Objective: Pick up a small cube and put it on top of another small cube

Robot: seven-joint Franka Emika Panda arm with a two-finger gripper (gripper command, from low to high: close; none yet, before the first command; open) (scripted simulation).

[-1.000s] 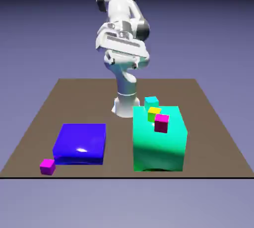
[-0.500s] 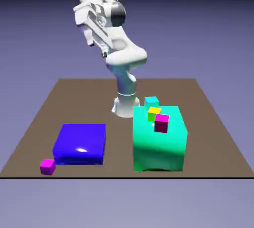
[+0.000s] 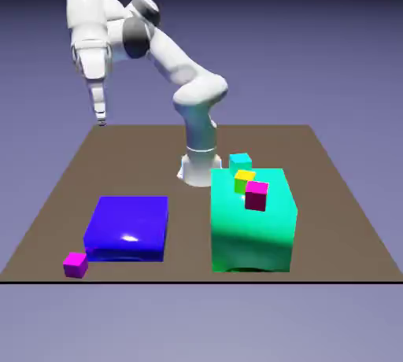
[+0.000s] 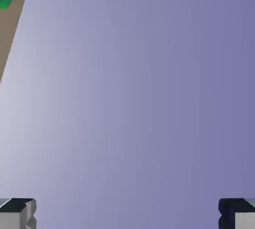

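My white two-fingered hand (image 3: 101, 123) is wide open and empty; I'm likely still to start the pick. Next: probably over to the small plain magenta cube (image 3: 75, 265) by the brown counter's (image 3: 189, 269) near-left corner, though depth is hard to judge.

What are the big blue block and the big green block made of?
The blue block looks like shiny plastic: it has a bright white glint on top. The green block seems smooth too, perhaps plastic, with soft light and dark shading. It's a computer picture, so I can't be sure.
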